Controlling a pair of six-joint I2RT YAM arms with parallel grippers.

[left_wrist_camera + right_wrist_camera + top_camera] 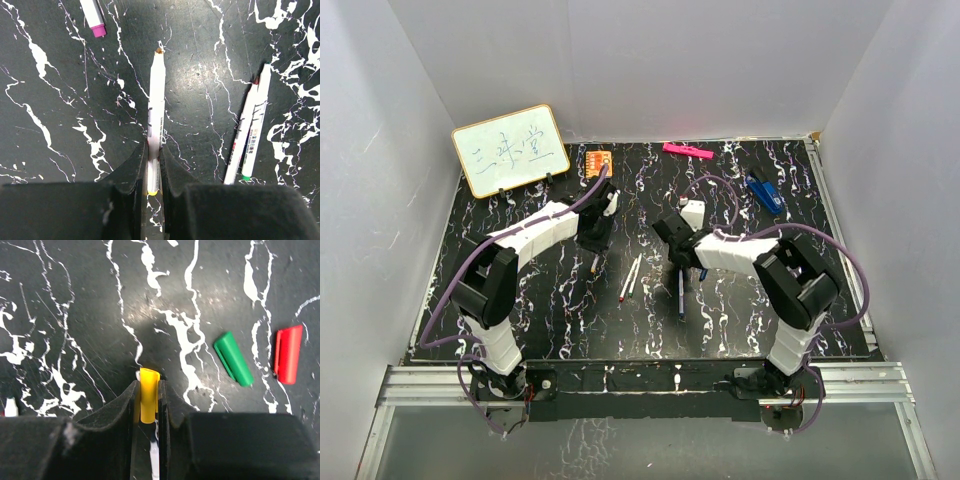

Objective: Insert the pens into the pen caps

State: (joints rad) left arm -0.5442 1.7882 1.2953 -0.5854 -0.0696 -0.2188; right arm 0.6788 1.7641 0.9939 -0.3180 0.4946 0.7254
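Observation:
My left gripper (154, 150) is shut on the yellow pen (156, 100), a white stick with a yellow rear end between the jaws and its tip pointing away. It is held above the black marbled table. My right gripper (149, 385) is shut on the yellow cap (149, 395), held at the table surface. A green cap (233, 359) and a red cap (288, 354) lie to its right. A purple pen (95, 20) lies at the far left. The red pen (240, 140) and the green pen (255, 135) lie side by side on the right. In the top view the left gripper (593, 240) and right gripper (672, 242) are mid-table, apart.
A blue-ended pen (680, 292) lies in front of the right gripper. A pink marker (687, 150), a blue clip (765, 192), an orange object (598, 160) and a small whiteboard (510, 150) sit along the back. White walls enclose the table.

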